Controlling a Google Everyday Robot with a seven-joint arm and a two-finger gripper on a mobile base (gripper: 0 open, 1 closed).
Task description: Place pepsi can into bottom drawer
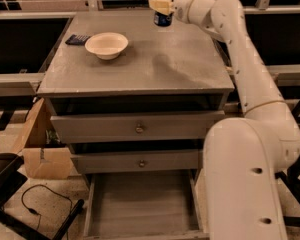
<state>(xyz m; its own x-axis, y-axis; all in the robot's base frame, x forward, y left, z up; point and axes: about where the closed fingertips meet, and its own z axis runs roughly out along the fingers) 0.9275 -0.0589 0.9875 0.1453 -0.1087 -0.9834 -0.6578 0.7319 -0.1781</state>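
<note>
One pepsi can (164, 18), one gripper (161, 5) at it by the worktop's (155, 64) far edge, one cream bowl (106, 45), one dark flat gadget (77, 39), three drawers (100, 128) counting the bottom drawer (140, 204), two knobs (139, 129), one cardboard box (45, 159).

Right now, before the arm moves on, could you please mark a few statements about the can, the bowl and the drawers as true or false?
1. The bottom drawer is pulled open. True.
2. The gripper holds the pepsi can between its fingers at the far edge of the cabinet top. True.
3. The cream bowl lies in the bottom drawer. False: it sits on the cabinet top.
4. The pepsi can stands inside the cream bowl. False: the two are apart, and the can is farther back, held in the air above the cabinet top.
</note>
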